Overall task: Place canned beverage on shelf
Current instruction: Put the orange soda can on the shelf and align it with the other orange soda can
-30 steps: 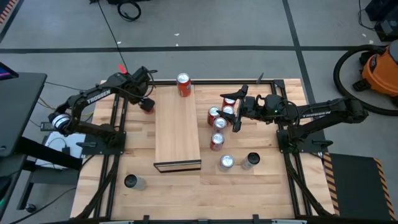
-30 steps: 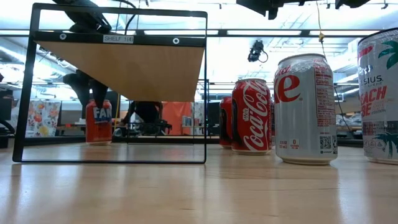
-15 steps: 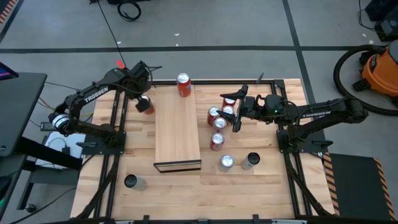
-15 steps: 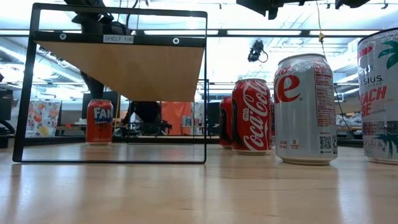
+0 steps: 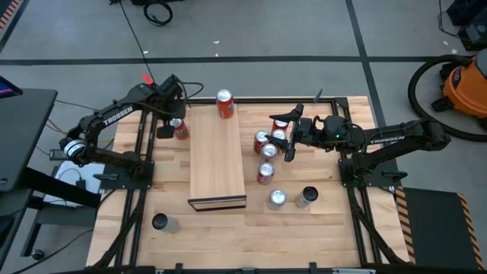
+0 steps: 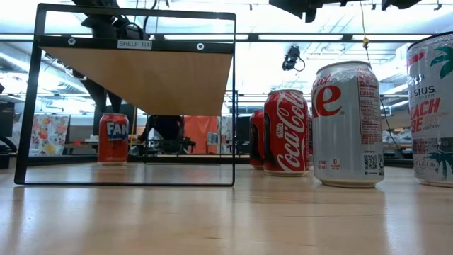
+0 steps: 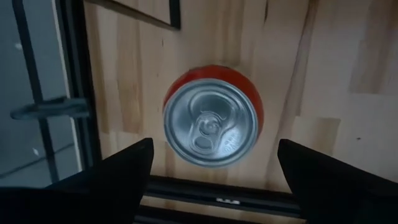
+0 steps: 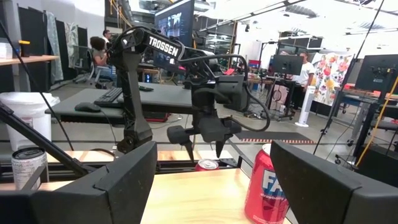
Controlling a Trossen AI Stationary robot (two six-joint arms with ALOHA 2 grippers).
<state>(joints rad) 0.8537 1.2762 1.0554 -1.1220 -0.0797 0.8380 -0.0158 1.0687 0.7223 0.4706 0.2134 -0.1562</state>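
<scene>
Red can (image 5: 180,129): on the table left of the shelf (image 5: 217,164).
Left gripper (image 7: 211,163): above it, fingers apart.
Right gripper (image 5: 290,135): fingers apart, over the can cluster.

The shelf (image 5: 217,156) is smooth pale wood with a matt top and a dark frame at its open end. Beside it the tabletop (image 5: 304,228) is slatted wood, lightly glossy. The can (image 7: 212,115) by the shelf has a shiny brushed metal lid and glossy red sides. The fingers (image 7: 112,177) are matt black.
</scene>
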